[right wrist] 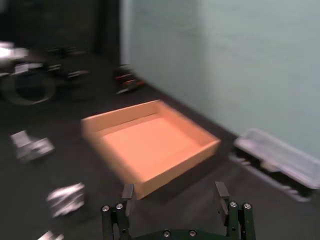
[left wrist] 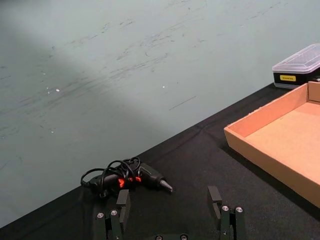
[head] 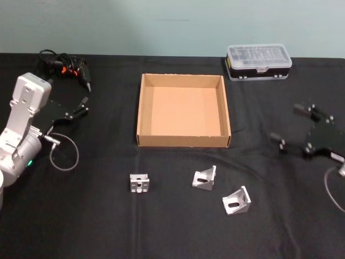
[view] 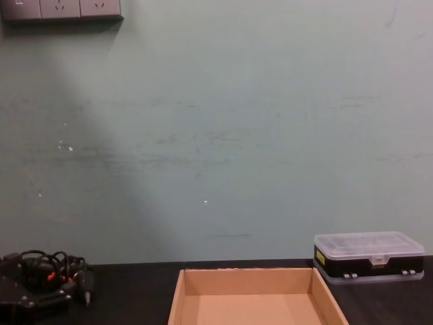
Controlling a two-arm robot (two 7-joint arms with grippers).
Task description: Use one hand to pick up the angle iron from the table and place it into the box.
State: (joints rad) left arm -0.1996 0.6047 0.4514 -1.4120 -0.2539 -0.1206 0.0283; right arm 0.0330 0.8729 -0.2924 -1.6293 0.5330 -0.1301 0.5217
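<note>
Hovering at the right side of the table (head: 81, 226), the right gripper (head: 291, 125) is holding its fingers spread wide and empty, and it is probably the hand being readied, since it is sitting nearer the brackets. Three are lying on the tabletop just in front of the box (head: 183, 141): the right angle iron (head: 236, 200), the middle angle iron (head: 205, 178) and the left angle iron (head: 139, 183), all apart and none inside. The box is sitting open-topped and bare, offering an easy drop from above. The left gripper (head: 81, 106) is resting parked at the left, fingers likewise released, near a corded tool (head: 67, 63); a black case (head: 259, 62) is standing behind the box.
</note>
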